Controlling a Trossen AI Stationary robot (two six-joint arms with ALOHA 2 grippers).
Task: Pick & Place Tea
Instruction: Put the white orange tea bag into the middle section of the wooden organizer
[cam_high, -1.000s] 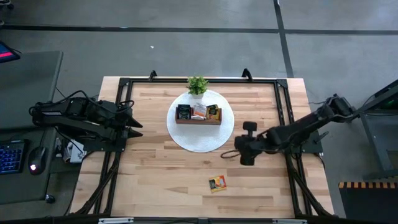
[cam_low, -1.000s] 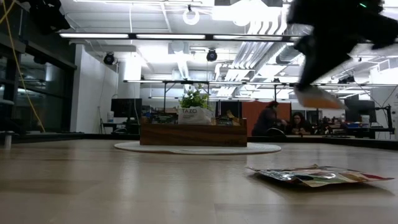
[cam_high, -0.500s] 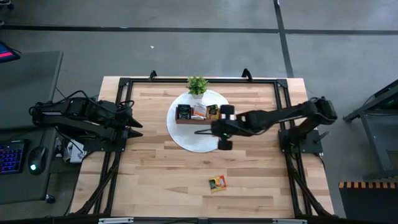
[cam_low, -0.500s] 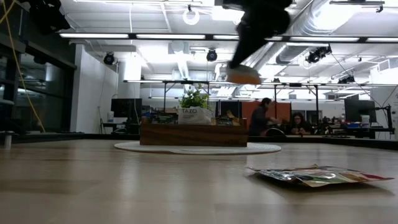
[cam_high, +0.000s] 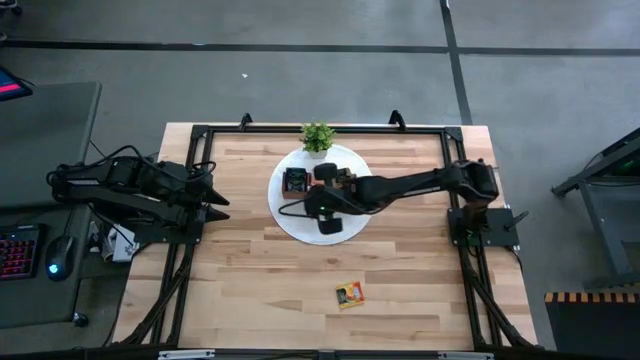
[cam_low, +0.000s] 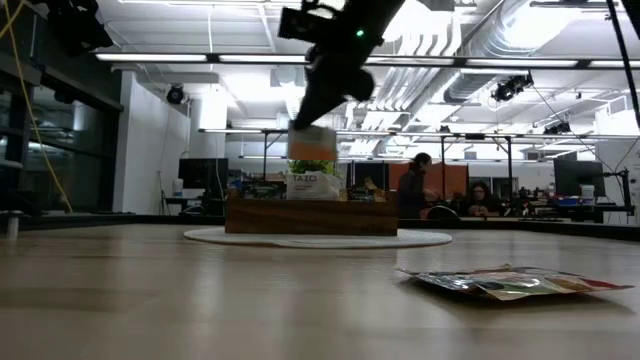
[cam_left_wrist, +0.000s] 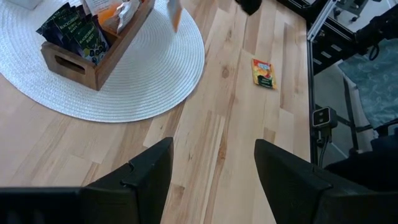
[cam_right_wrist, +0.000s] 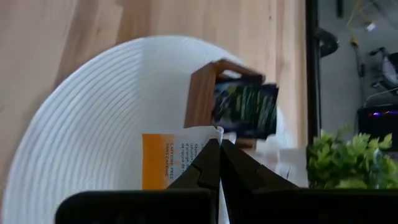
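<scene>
From above, the right claw (cam_high: 322, 196) is seen stretched over the white mat (cam_high: 290, 222) at the bench's (cam_high: 250, 290) far middle, just above the tray (cam_high: 297, 182); one sachet (cam_high: 350, 294) lies near the bench's front edge. The left claw (cam_high: 215, 200) is parked at the left edge.

In the low view, an orange-and-white sachet (cam_low: 312, 143) is held above the tray (cam_low: 310, 216).

In the left wrist view, its fingers (cam_left_wrist: 140, 180) are seen spread.

In the right wrist view, the claw (cam_right_wrist: 217, 163) is pressed together on the sachet (cam_right_wrist: 171, 162).
</scene>
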